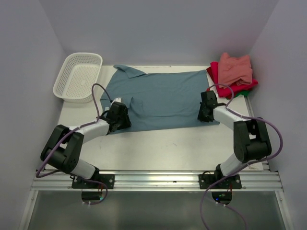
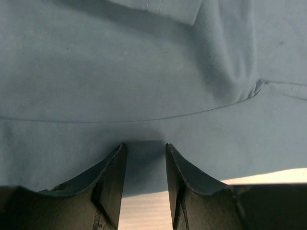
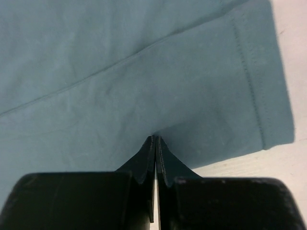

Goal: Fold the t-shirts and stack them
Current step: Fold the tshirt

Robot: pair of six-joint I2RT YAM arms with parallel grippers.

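You have one teal-blue shirt [image 1: 163,98] spread flat mid-tabletop [image 1: 168,148], long axis left to right, collar toward the one white mesh basket [image 1: 64,84] at the far-left corner. Three folded shirts are stacked at the far-right corner: salmon-pink shirt [image 1: 235,69], red shirt [image 1: 216,74], green shirt [image 1: 240,92]. Bare tabletop runs along the near edge. Your left gripper [image 2: 144,149] has its jaws partly apart astride the shirt's near edge. Your right gripper [image 3: 155,139] is just above the cloth near that edge with its jaws closed and empty.

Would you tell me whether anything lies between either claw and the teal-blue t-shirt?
Nothing visible: the right claw sits closed and empty just above the teal-blue cotton t-shirt by its near edge; the left claw sits open over that edge.
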